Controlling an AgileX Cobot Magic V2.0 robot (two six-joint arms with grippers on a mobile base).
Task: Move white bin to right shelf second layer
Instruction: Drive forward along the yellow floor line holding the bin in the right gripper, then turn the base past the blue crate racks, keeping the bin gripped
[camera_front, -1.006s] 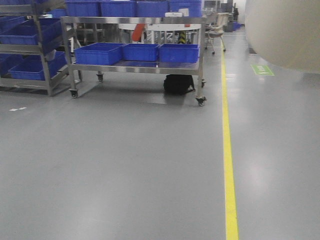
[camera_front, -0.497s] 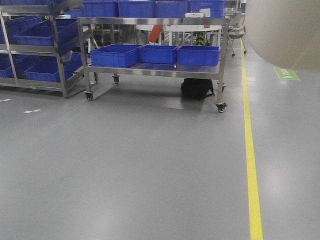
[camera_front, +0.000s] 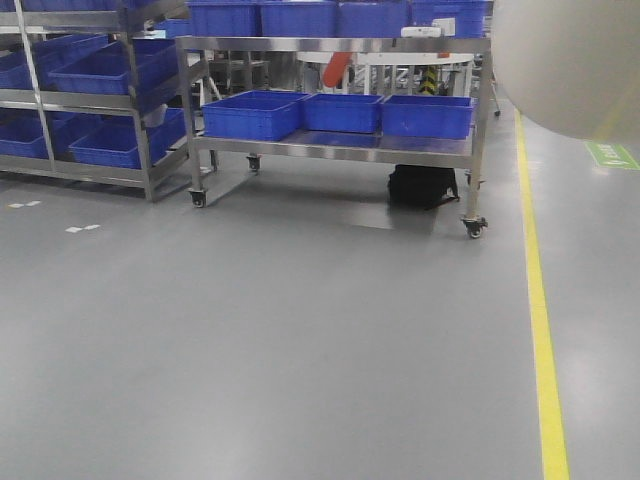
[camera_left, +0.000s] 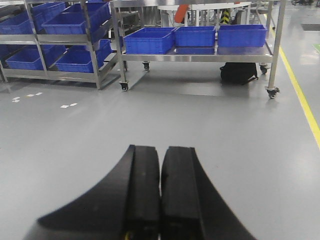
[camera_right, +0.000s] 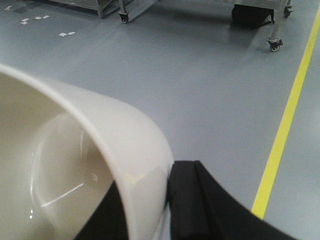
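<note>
The white bin (camera_right: 65, 165) is a glossy cream tub. My right gripper (camera_right: 150, 200) is shut on its rim, one black finger inside and one outside the wall, and holds it in the air above the grey floor. The bin's rounded outer wall (camera_front: 570, 60) fills the top right of the front view. My left gripper (camera_left: 161, 160) is shut and empty, its two black fingers pressed together over bare floor. No shelf level with roller rails shows in any view.
A wheeled steel cart (camera_front: 340, 145) with blue crates (camera_front: 340, 112) stands ahead, also in the left wrist view (camera_left: 200, 55). A black bag (camera_front: 422, 187) lies under it. A steel rack of blue crates (camera_front: 90, 100) stands at the left. A yellow floor line (camera_front: 540, 330) runs along the right.
The cart, rack and yellow line have shifted to the right and grown a little in the front view, so my base has turned left and moved closer. The bin stays held at top right.
</note>
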